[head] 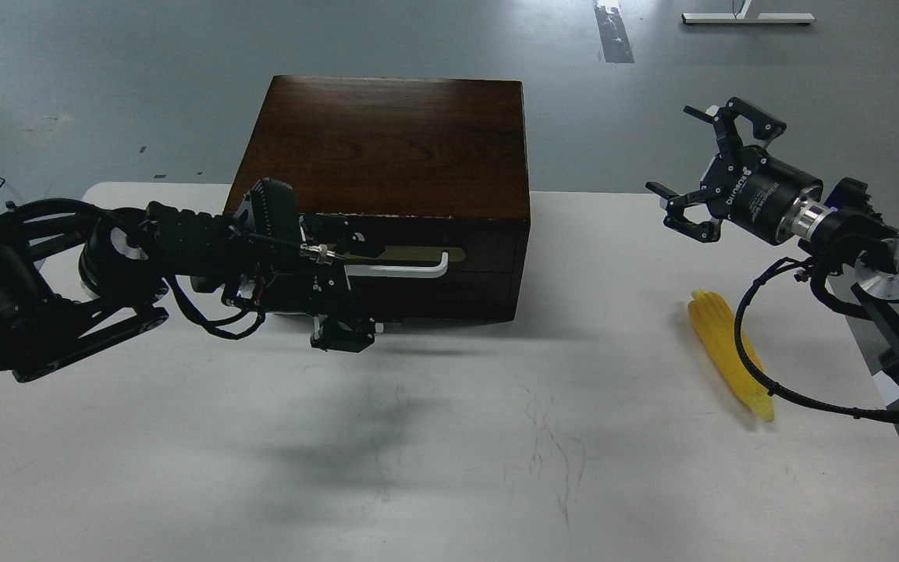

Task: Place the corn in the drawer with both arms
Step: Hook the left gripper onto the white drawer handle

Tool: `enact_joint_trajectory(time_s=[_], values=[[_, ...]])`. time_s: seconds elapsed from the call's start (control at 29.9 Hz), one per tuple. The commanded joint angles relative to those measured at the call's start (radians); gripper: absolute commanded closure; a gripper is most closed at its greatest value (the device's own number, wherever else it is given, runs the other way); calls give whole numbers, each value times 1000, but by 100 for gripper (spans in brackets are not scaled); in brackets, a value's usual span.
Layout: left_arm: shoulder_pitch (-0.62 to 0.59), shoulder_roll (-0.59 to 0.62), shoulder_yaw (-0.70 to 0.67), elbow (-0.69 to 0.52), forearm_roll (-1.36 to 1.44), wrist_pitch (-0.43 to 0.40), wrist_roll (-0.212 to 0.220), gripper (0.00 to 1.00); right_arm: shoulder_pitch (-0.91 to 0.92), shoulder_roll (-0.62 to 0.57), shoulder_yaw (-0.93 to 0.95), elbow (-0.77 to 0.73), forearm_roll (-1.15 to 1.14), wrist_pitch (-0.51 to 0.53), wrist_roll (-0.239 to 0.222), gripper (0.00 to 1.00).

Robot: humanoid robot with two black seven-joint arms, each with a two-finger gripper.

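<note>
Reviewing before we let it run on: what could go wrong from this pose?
1. The left gripper is at the white bar handle of the drawer, which looks closed; its grip is hidden, so a pull may slip off.
2. The cabinet stands loose on the table; pulling could drag it.
3. A black cable crosses the corn; the open right gripper could snag it or roll the cob toward the table edge.

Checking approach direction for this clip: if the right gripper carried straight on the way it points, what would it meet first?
The right gripper, jaws open, points left and slightly up, above the table. The nearest thing in that line looks like the cabinet's right side, though depth is unclear. The corn lies below, off that line.
</note>
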State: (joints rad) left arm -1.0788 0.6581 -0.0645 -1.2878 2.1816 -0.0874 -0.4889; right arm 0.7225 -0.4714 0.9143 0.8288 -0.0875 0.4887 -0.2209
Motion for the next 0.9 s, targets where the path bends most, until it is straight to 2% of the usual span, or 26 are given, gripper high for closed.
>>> enact_joint_trajectory(time_s=[0.0,0.47,0.87], values=[[2,-11,0,24,0,0,0,2,0,2,0,0,0,0,0,0],[-3,-12,55,4,0,1,0,2,2,2,0,-8,0,0,0,0],[-26,23,58,-90,0,1,0,2,0,2,0,-10,0,0,2,0]])
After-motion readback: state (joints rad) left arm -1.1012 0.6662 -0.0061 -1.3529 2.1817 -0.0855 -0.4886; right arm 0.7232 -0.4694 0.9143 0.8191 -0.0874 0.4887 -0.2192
